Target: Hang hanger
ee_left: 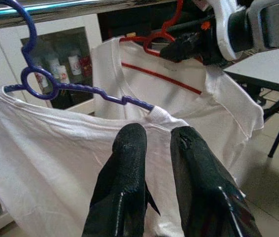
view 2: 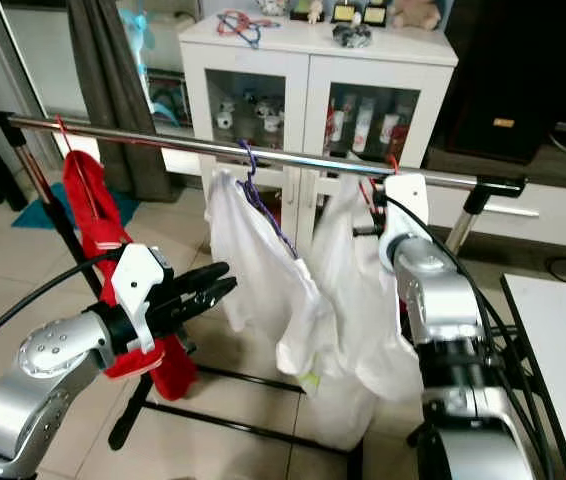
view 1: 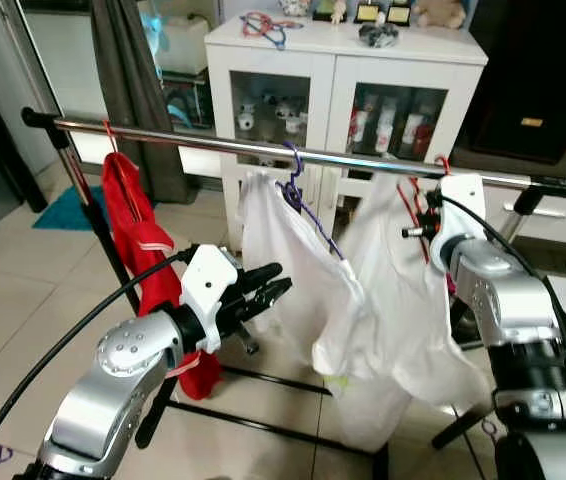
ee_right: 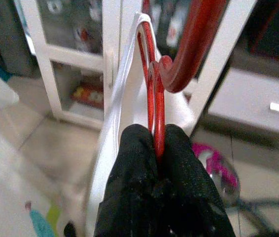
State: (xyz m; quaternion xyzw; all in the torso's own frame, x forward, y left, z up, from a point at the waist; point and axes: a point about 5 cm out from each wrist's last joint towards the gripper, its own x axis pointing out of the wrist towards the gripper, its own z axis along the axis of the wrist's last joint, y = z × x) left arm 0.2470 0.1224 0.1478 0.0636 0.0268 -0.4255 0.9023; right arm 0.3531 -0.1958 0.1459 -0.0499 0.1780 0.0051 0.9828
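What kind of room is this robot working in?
Probably a living area in a home: a clothes rail hung with shirts stands on a tiled floor, and behind it a white glass-door cabinet holds bottles and trinkets.

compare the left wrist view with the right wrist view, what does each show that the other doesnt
Left wrist view alone: the purple hanger hooked on the steel rail, carrying a white shirt, with the left gripper slightly parted in front of it. Right wrist view alone: a close look at the right gripper pinching the red hanger. Both share that red hanger, its white garment and the white cabinet behind.
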